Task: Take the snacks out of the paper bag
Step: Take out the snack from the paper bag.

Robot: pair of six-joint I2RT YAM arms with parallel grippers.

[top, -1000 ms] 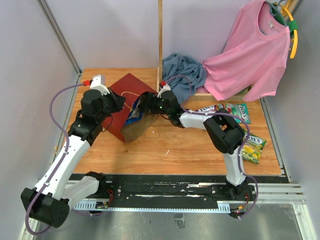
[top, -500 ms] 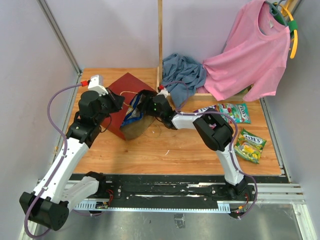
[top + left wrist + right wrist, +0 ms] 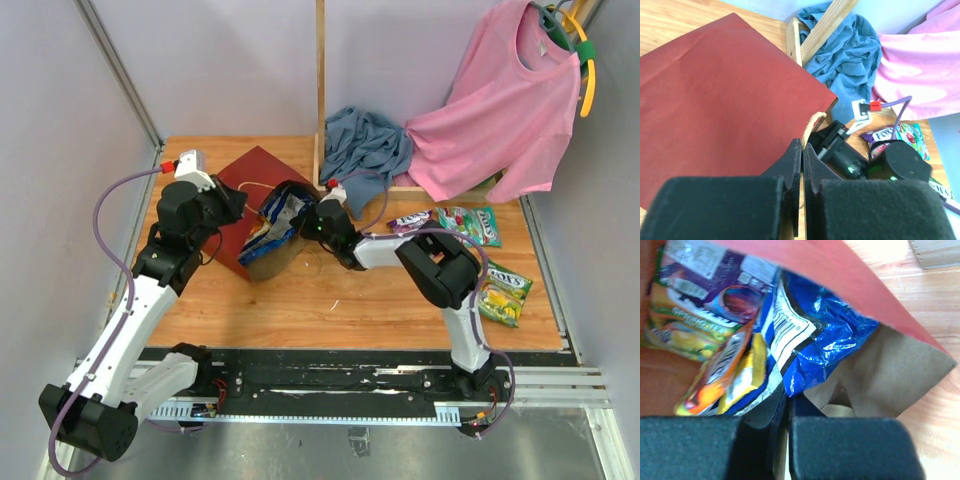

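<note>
Paper bag [image 3: 250,190] on wooden surface [image 3: 380,300], left claw [image 3: 802,150] pinched on cord handle [image 3: 811,125], right claw [image 3: 786,400] clamped on blue chip bag [image 3: 815,350], candy packets [image 3: 470,225] at right, pale walls [image 3: 230,60].

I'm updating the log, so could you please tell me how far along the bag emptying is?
Done: a purple packet, green packet and yellow-green packet lie outside. In hand: the left gripper pinches the paper bag near its handle; the right gripper grips the blue chip bag at the mouth. Left: that bag, plus smaller packets inside.
</note>
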